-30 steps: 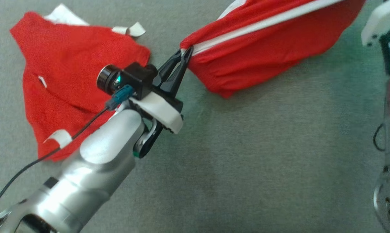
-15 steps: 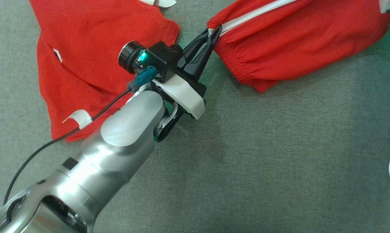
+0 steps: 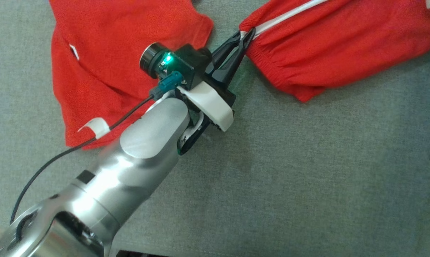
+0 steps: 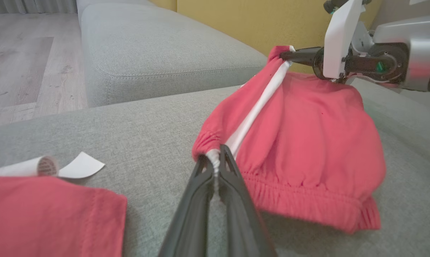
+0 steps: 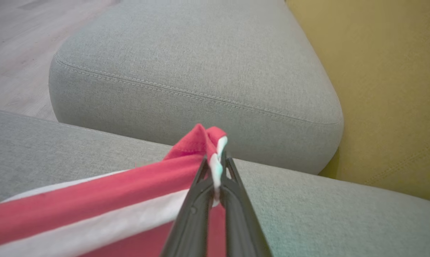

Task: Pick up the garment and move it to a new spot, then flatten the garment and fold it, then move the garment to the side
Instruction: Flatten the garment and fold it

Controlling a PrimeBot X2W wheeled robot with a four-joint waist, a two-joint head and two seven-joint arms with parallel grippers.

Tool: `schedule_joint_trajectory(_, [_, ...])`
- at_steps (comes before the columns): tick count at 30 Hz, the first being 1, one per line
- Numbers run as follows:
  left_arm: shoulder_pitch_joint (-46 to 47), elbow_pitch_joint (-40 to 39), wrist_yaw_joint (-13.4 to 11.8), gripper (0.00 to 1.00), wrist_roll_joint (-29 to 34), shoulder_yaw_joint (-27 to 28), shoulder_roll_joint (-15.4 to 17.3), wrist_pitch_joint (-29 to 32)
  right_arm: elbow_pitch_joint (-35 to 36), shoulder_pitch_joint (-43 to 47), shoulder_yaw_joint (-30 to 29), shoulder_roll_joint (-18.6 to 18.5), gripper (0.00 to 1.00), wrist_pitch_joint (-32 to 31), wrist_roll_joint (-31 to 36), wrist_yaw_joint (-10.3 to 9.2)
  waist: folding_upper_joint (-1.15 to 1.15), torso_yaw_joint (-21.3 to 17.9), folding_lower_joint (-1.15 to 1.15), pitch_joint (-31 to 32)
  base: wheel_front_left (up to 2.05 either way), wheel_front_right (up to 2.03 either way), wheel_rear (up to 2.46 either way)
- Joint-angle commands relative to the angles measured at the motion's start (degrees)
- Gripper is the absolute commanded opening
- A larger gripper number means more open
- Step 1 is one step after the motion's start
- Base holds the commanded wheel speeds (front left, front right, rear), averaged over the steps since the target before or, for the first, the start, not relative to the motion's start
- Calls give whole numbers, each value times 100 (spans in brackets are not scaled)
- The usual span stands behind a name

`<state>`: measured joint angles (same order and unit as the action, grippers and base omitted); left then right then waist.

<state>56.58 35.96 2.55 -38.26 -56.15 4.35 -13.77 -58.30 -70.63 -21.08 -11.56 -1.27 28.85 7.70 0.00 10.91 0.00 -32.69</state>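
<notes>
Jaws first: the left jaws are pressed together on a bunched corner of the red shorts [image 3: 336, 46], right where the white stripe [image 3: 290, 16] meets the elastic waistband [image 4: 300, 200]. That's up around 12 o'clock in the head view. The right jaws are clamped the same way on the other end of that stripe, off at 1 o'clock in the left wrist view. So the shorts hang between the two pinches like a little hammock over the grey sofa seat [image 3: 290, 178], filling the 1 to 2 o'clock part of the head view. I can't quite tell if the low edge brushes the seat or just clears it.

Looks to me like this is the carry-to-a-new-spot bit. To do it well, I'd move both arms together at matching height and keep the stripe snug but not yanked, since thin pinches like these could slip. I'd also steer wide of the second red garment [image 3: 122, 53] lying at 10 o'clock. Then set the hanging edge down first so it spreads flat.
</notes>
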Motion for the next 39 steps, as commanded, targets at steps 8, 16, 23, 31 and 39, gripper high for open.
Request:
schedule_joint_trajectory(8, [214, 63, 19, 100, 45, 78, 16, -86, 26, -271, -475, 141, 100, 326, 279, -21, 0, 8, 0, 73, 0, 0, 0])
schedule_joint_trajectory(16, [75, 181, -91, 100, 30, 267, 134, -112, -255, -261, -677, 208, 100, 1111, 52, -21, 0, -146, 0, 480, 0, 0, 0])
schedule_joint_trajectory(23, [-275, 31, -345, 100, 10, 814, 432, -121, -442, 37, -573, 361, 100, 1589, -630, -21, 0, -356, 0, 1139, 0, 0, 0])
schedule_joint_trajectory(31, [-1142, -1083, -854, 100, 554, 1842, 886, -122, 1033, 1451, 886, 711, 100, 1625, -2518, -21, 0, -540, 0, 1817, 0, 0, 0])
schedule_joint_trajectory(39, [-2408, -1845, -1092, 100, 901, 2654, 1042, -122, 2558, 3518, 1998, 716, 100, 1626, -3809, -21, 0, -707, 0, 2269, 0, 0, 0])
